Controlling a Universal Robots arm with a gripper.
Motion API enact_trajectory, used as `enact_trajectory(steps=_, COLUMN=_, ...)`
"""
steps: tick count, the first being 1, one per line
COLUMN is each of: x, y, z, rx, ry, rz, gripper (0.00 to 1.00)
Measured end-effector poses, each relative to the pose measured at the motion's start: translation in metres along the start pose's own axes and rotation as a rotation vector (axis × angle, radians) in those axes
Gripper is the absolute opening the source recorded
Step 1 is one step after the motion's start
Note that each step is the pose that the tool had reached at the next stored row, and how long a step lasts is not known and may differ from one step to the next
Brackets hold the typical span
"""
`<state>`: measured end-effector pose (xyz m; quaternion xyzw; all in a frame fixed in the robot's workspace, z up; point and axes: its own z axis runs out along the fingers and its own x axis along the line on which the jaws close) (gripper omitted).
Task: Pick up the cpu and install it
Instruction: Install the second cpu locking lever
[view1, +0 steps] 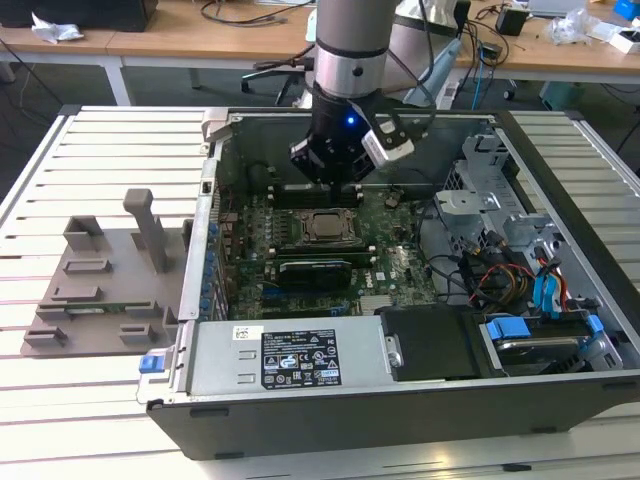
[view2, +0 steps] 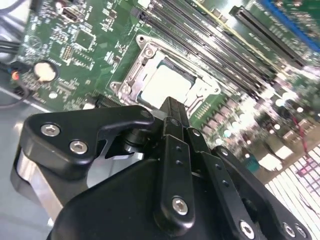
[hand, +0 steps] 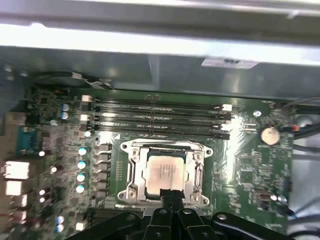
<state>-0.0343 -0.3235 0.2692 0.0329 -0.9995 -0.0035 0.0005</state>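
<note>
Gripper was seen poised inside the open computer case, just above the motherboard, in the exterior view. Its black fingers were brought together to a narrow tip in both wrist views, with nothing held between them (the tip appeared closed and bare). The cpu was found seated in the socket frame directly below the fingertips, its pale metal top exposed and lying flat; the same chip was shown just beyond the finger tip in the second wrist view, and at in the exterior view. Whether the tip touched the chip could not be told. Memory slots were seen just past the socket, away from the gripper. A coin cell battery sat off to one side. Well apart from the gripper, outside the case, a grey plastic tray with upright posts was set on the slatted table.
</note>
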Motion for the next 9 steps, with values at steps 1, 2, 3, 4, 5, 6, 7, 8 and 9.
enact_trajectory(steps=1, x=0.0000, y=0.0000, z=-0.0038, rx=0.0004, ry=0.0000, rz=0.000, gripper=0.11)
enact_trajectory(steps=2, x=0.0000, y=0.0000, z=-0.0070, rx=0.0008, ry=0.0001, rz=0.000, gripper=0.11)
enact_trajectory(steps=3, x=0.0000, y=0.0000, z=-0.0070, rx=0.0006, ry=0.0000, rz=0.000, gripper=0.11)
enact_trajectory(steps=4, x=0.0000, y=0.0001, z=-0.0070, rx=0.0005, ry=-0.0001, rz=0.000, gripper=0.11)
enact_trajectory(steps=5, x=0.0000, y=0.0001, z=-0.0070, rx=0.0006, ry=-0.0001, rz=0.000, gripper=0.11)
enact_trajectory(steps=6, x=0.0000, y=0.0000, z=-0.0071, rx=0.0007, ry=0.0001, rz=0.000, gripper=0.11)
enact_trajectory(steps=7, x=0.0000, y=0.0000, z=-0.0072, rx=0.0007, ry=0.0000, rz=0.000, gripper=0.11)
enact_trajectory(steps=8, x=0.0000, y=0.0000, z=-0.0072, rx=0.0007, ry=0.0000, rz=0.000, gripper=0.11)
enact_trajectory(steps=9, x=0.0000, y=0.0000, z=-0.0072, rx=0.0007, ry=0.0000, rz=0.000, gripper=0.11)
